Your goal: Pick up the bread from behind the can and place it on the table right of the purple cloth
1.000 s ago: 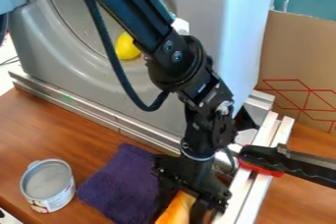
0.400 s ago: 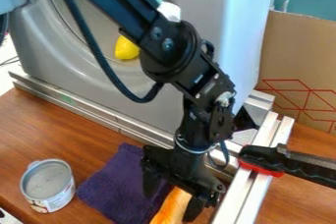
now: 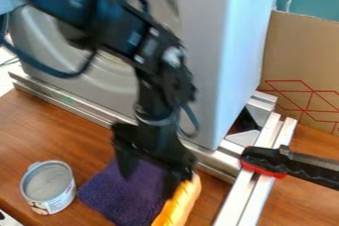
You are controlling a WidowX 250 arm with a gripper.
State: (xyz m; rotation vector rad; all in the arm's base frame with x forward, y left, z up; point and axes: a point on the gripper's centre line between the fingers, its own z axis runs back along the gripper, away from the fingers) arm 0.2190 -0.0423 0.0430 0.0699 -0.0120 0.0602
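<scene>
A black robot gripper (image 3: 149,174) hangs over the upper part of a purple cloth (image 3: 109,197) on a wooden table (image 3: 56,131). Its pincer is wide, the two fingers spread well apart, with cloth showing between them and nothing in their hold.

A long orange and yellow thing (image 3: 182,204), perhaps a toy food item, lies along the cloth's right edge, slanting down to the picture's bottom. One finger is at its upper end — whether the two touch, I cannot tell.

As for progress, no thing is gripped or lifted. The long orange piece lies low beside the cloth, outside the space between the fingers; a hold on it, or on the cloth, would be work still undone.

Left of the cloth, just beside it, stands an upright open can (image 3: 48,187) with a pale label. Behind the cloth, a large grey molded panel (image 3: 49,54) rises above a metal rail (image 3: 86,109). Right of the cloth, past the orange piece, pale rails (image 3: 267,173) slant across the table, with a black and red clamp (image 3: 268,161) over them. These rails and the panel limit room behind and to the right. Farther off, behind the rails, is a cardboard box (image 3: 301,56).
</scene>
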